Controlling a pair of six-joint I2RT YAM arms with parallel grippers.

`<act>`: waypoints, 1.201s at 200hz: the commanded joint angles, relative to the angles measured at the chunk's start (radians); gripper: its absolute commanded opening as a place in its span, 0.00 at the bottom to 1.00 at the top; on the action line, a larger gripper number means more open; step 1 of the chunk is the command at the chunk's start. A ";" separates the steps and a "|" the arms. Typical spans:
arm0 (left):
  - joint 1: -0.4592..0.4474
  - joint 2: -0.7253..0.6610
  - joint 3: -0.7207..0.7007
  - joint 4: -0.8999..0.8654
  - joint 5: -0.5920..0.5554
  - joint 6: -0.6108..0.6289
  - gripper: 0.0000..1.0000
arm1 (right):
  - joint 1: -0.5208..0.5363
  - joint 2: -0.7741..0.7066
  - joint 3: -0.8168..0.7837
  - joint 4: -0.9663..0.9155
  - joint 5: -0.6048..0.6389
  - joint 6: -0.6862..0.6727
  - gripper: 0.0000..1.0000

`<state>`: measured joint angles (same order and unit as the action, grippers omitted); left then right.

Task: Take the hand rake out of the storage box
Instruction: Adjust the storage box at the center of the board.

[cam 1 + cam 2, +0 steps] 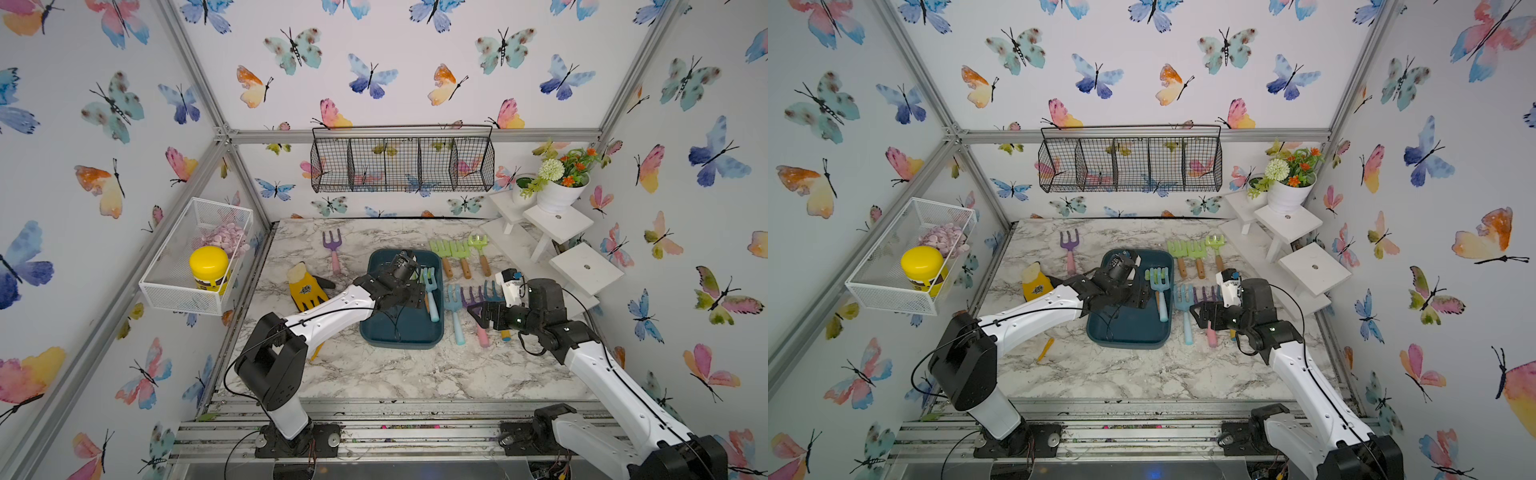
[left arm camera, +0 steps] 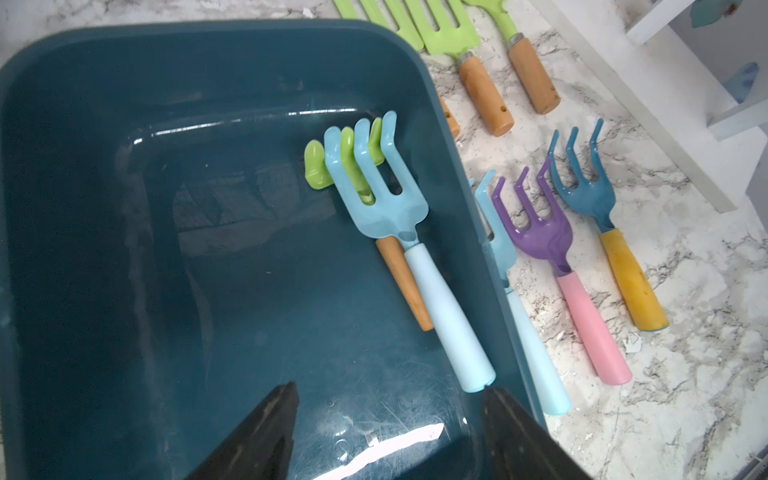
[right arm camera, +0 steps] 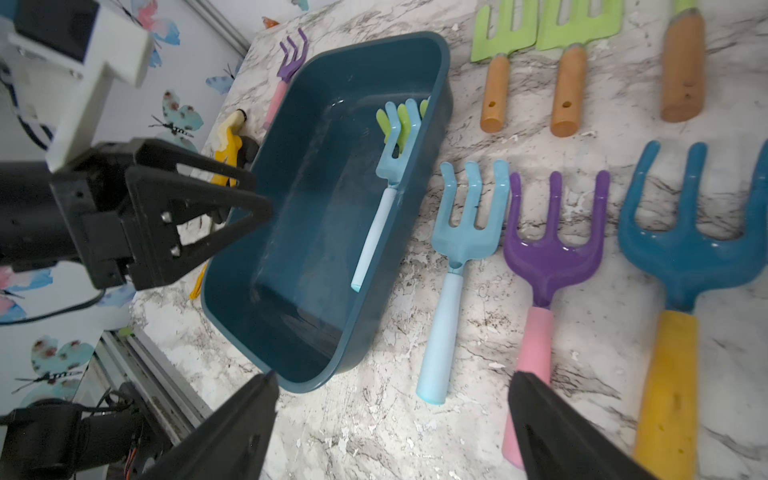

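Over the box (image 1: pixel 399 330) your left gripper (image 2: pixel 390 388) hangs with its fingers apart and nothing between them. The butt of one handle lies just ahead of a fingertip.

You have two rakes inside the box, both along the wall nearer your right arm. A pale blue rake (image 2: pixel 440 307) lies on top. Under it is a green rake (image 2: pixel 401 278) with a wooden handle, and their tines cross.

On the table (image 1: pixel 395 374) outside the box you can count seven more:
- Three green rakes with wooden handles lie in a row beyond the box's far right corner; the middle green one (image 3: pixel 570 83) marks that row.
- Three lie side by side just right of the box: a second pale blue rake (image 3: pixel 444 324), a purple rake (image 3: pixel 552 249) with a pink handle, and a dark blue rake (image 3: pixel 685 257) with a yellow handle.
- One lone purple rake (image 1: pixel 332 245), also pink-handled, lies past the far left corner.

That makes nine rakes in all.

One yellow glove (image 1: pixel 307 291) lies left of the box.

Your right gripper (image 3: pixel 395 374) hovers above the handle ends of the mixed row, its fingers spread wide and gripping nothing.
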<state>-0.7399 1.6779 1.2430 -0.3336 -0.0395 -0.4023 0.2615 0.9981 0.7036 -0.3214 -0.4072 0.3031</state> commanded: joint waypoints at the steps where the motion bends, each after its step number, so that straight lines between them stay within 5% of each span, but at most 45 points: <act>1: -0.010 -0.003 -0.034 0.047 -0.011 -0.046 0.74 | 0.004 -0.002 0.014 -0.041 0.101 0.029 0.99; 73: -0.058 0.034 -0.069 0.099 -0.025 -0.072 0.71 | 0.004 0.046 -0.006 0.009 0.218 0.057 0.99; 240: -0.066 -0.027 -0.122 0.113 -0.059 -0.077 0.67 | 0.059 0.590 0.297 0.026 0.291 -0.087 0.99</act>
<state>-0.8009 1.6997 1.1217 -0.2214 -0.0738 -0.4732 0.3031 1.5394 0.9585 -0.2920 -0.1688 0.2447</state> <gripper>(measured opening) 0.673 0.986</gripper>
